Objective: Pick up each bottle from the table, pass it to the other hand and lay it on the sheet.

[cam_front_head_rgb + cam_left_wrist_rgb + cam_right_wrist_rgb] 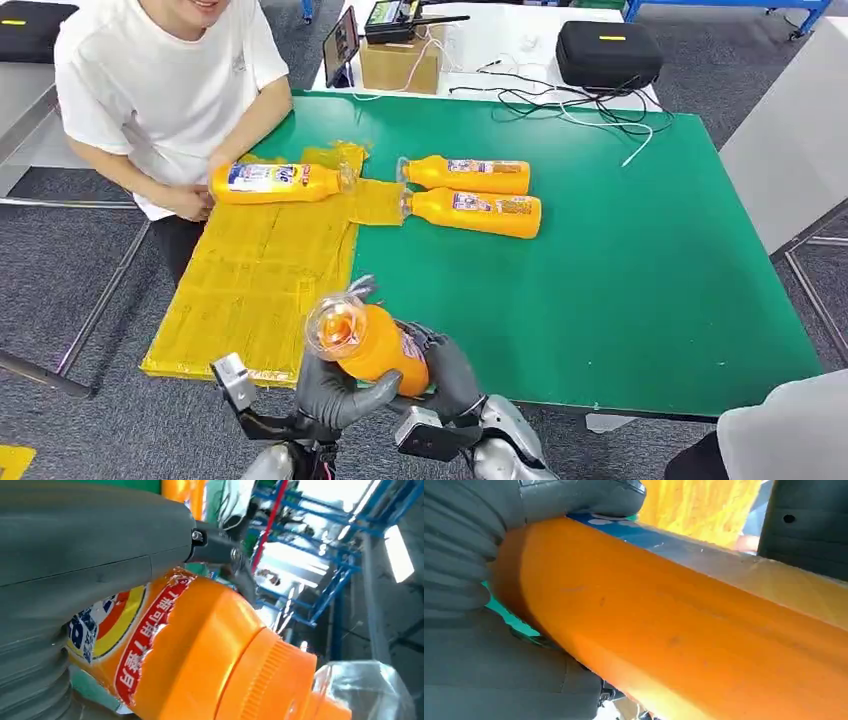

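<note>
I hold an orange bottle (372, 347) in both hands at the 6 o'clock edge of the green table (640, 280). My left hand (338, 392) wraps it from under, and my right hand (447, 372) clamps its bottom end. The yellow sheet (255, 285) lies at 9 o'clock, and a person (170, 95) touches another bottle (283, 183) on it. If my right hand lets go too soon, I think the smooth bottle could slip and fall.
</note>
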